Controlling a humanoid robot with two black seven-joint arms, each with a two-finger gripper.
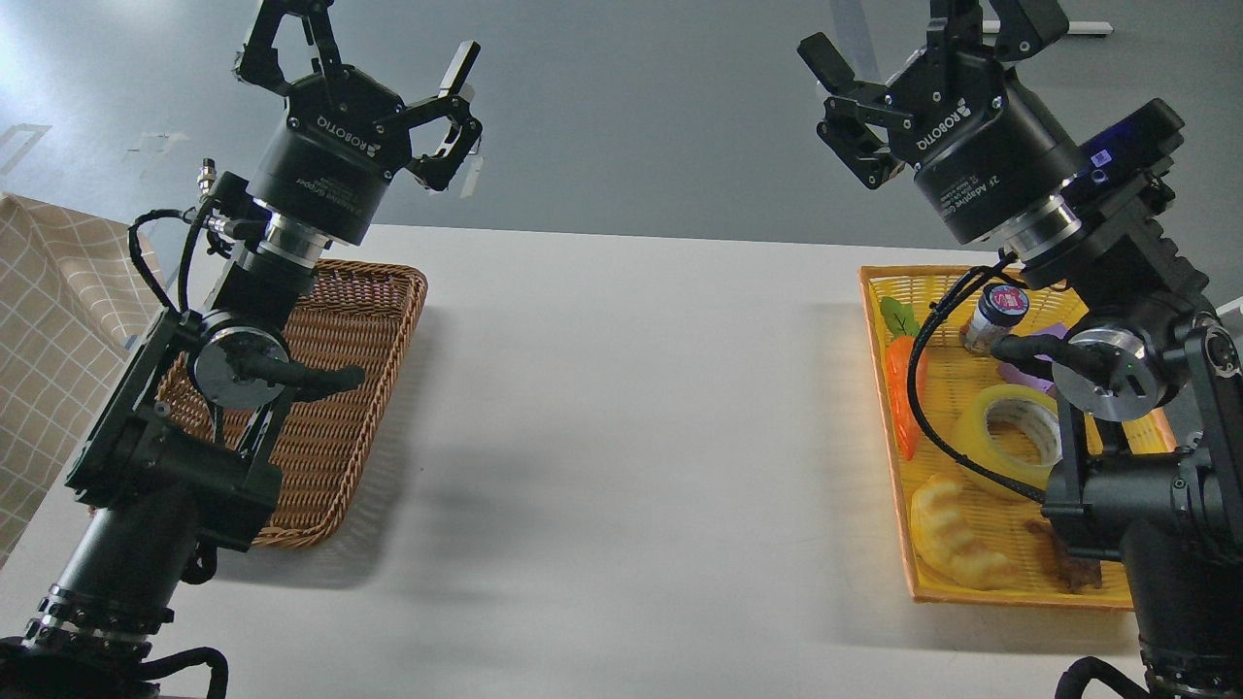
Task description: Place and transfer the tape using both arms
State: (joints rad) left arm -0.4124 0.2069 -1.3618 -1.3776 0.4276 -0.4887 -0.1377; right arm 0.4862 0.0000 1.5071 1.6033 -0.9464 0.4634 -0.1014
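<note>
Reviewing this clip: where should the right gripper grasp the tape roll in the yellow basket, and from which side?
From above. The tape lies nearly flat with its core hole facing up, so one finger can enter the hole and one stay outside, pinching the ring wall. The right gripper is open, raised.

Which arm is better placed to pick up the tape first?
Right. The tape lies in the yellow basket on the right, under the right arm; the right gripper is open above it. The left gripper, also open, is over the brown basket across the table.
</note>
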